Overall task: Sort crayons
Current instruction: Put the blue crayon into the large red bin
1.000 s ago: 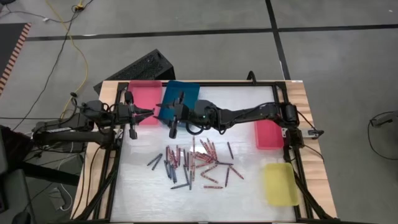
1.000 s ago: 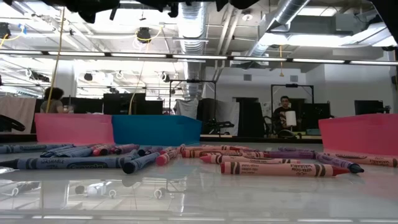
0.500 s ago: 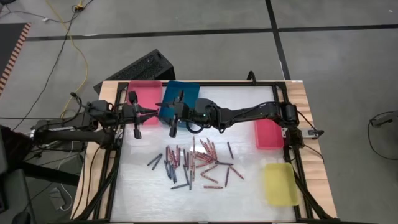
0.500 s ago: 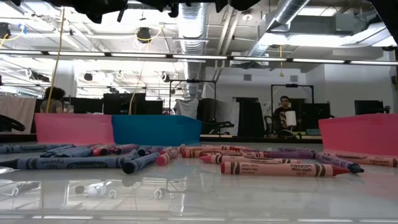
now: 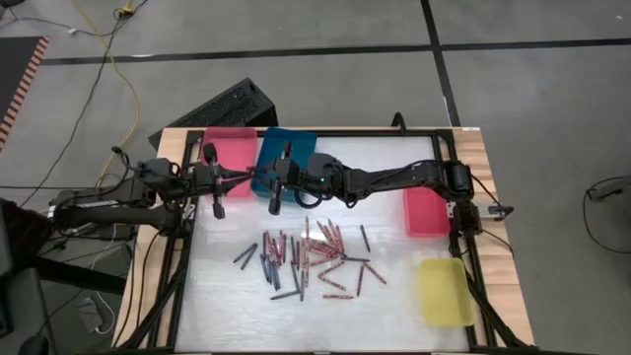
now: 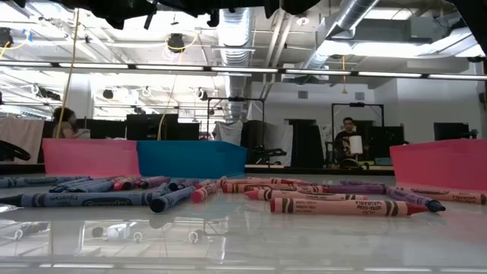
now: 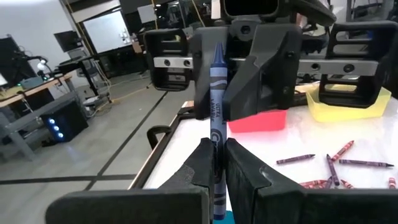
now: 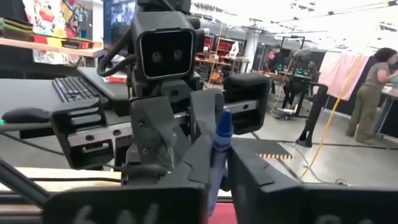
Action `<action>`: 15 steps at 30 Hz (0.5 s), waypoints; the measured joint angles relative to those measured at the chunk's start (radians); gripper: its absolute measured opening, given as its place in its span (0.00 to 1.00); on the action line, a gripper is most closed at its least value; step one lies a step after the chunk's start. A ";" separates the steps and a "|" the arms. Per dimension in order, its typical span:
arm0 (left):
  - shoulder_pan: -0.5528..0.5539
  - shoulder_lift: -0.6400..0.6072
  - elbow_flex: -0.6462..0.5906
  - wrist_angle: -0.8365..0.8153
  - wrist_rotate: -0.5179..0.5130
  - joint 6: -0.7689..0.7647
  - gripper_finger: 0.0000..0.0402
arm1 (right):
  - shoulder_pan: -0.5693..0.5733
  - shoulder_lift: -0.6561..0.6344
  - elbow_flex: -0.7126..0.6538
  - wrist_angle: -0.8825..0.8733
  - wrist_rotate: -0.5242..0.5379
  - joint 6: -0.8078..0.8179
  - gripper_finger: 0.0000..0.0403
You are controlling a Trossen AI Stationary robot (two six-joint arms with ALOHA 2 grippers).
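Two grippers meet over the blue tray (image 5: 286, 146) at the table's far edge: left gripper (image 7: 214, 163) and right gripper (image 8: 214, 163) both clamp one blue crayon (image 7: 216, 99).

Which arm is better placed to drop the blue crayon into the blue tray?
Probably the right: both pinch the blue crayon, but the right gripper hangs over the blue tray, the left gripper beside it.

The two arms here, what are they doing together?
The left gripper and the right gripper meet above the blue tray, both closed on one blue crayon, which looks like a handover between them. The other crayons lie loose in the middle of the table, not yet sorted.
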 joint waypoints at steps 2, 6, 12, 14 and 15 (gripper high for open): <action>0.000 0.000 0.000 -0.001 -0.002 0.001 0.02 | -0.002 0.000 0.000 -0.005 -0.003 0.011 0.05; 0.000 0.000 0.000 -0.004 -0.028 0.000 0.03 | -0.005 0.000 0.000 -0.007 -0.002 0.019 0.02; -0.001 -0.036 0.000 -0.109 -0.190 -0.015 0.14 | -0.016 0.000 -0.001 -0.010 0.022 0.037 0.01; 0.000 -0.051 0.000 -0.136 -0.258 -0.041 0.18 | -0.029 -0.001 -0.001 -0.004 0.023 0.056 0.01; 0.000 -0.058 0.000 -0.153 -0.291 -0.052 0.20 | -0.036 -0.001 0.000 -0.004 0.023 0.068 0.01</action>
